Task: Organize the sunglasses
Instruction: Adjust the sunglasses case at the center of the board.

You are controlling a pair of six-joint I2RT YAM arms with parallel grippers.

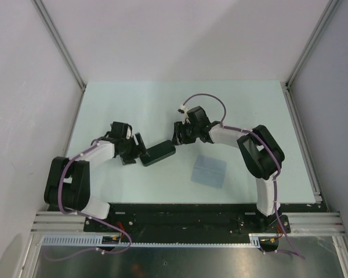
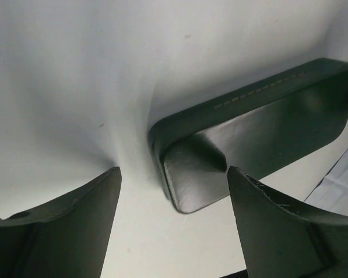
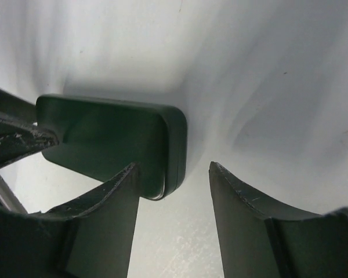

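The sunglasses are out of view. A black oblong case (image 1: 158, 153) lies shut on the table between my two grippers. My left gripper (image 1: 140, 152) stands open at the case's left end. In the left wrist view that end of the case (image 2: 249, 127) reaches in between the fingertips (image 2: 98, 197), and table shows on either side of it. My right gripper (image 1: 177, 135) is open at the case's right end. In the right wrist view the case (image 3: 110, 136) sits behind the left finger (image 3: 113, 208), with a clear gap to the other finger.
A light blue square cloth (image 1: 209, 171) lies flat to the right of the case, near the right arm's base. The pale table (image 1: 133, 98) is walled by metal rails at its left and right edges.
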